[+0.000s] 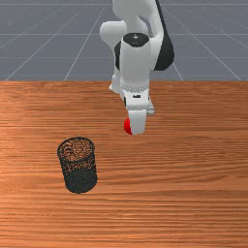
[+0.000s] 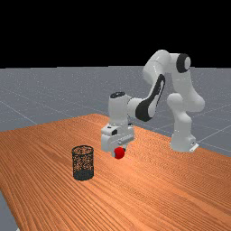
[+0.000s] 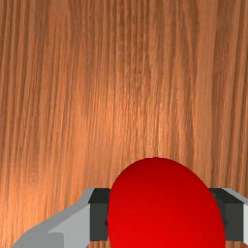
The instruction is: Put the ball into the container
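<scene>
From my console I had the gripper (image 2: 118,151) closed on the red ball (image 2: 119,153), its dark pads (image 3: 99,214) touching from two sides. In the front view, the black wire-mesh basket (image 1: 79,165) stood upright at eight o'clock from the ball, well apart, with wood between them. Its round rim faced up, and the ball was outside it. The wooden table's (image 1: 193,160) straight edge ran past the ball at twelve o'clock.
</scene>
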Robot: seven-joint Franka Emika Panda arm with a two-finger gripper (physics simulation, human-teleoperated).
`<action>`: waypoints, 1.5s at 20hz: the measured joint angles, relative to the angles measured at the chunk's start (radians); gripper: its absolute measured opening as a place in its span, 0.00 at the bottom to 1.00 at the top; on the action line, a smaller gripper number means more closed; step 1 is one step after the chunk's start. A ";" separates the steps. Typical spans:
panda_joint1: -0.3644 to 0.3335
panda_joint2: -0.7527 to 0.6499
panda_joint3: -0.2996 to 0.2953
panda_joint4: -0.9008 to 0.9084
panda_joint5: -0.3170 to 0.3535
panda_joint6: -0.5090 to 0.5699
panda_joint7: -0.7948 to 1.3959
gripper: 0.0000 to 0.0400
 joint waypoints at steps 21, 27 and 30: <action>0.105 0.561 0.021 1.030 -0.005 -0.506 0.103 0.70; 0.098 0.557 0.016 1.019 -0.004 -0.503 0.110 0.70; 0.118 0.581 -0.010 1.087 -0.039 -0.569 0.127 0.70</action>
